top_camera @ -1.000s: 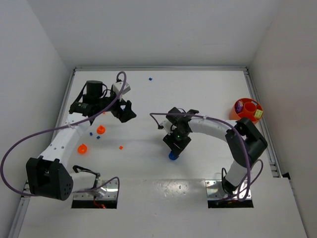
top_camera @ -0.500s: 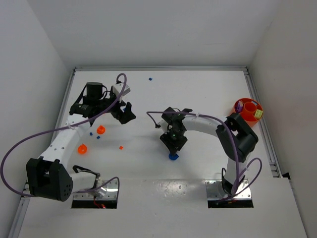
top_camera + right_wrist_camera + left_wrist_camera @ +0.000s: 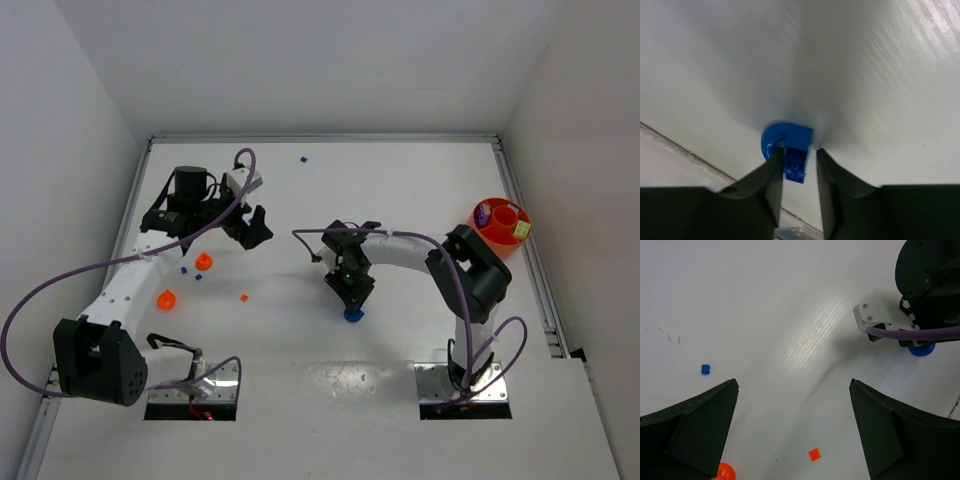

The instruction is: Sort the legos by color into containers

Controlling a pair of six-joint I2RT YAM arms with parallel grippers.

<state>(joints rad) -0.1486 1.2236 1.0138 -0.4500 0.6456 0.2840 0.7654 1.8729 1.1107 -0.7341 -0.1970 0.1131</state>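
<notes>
My right gripper (image 3: 799,151) hangs just above a round blue cup (image 3: 776,138), its jaws narrow but still apart. A blue lego (image 3: 795,163) sits between them, against the left finger, with a gap to the right finger. From above, the same gripper (image 3: 351,298) covers only part of the blue cup (image 3: 352,316). My left gripper (image 3: 255,226) is open and empty over the table's left half. In its wrist view the left gripper (image 3: 794,384) frames an orange lego (image 3: 814,454), with a blue lego (image 3: 705,369) off to its left.
Two orange cups (image 3: 203,262) (image 3: 166,299) stand at the left near two blue legos (image 3: 183,270). Another blue lego (image 3: 304,158) lies by the back edge. An orange bowl (image 3: 478,232) holding smaller cups sits at the right edge.
My right gripper shifted slightly left over the blue cup and its jaws narrowed around the blue lego. The left arm barely moved.
</notes>
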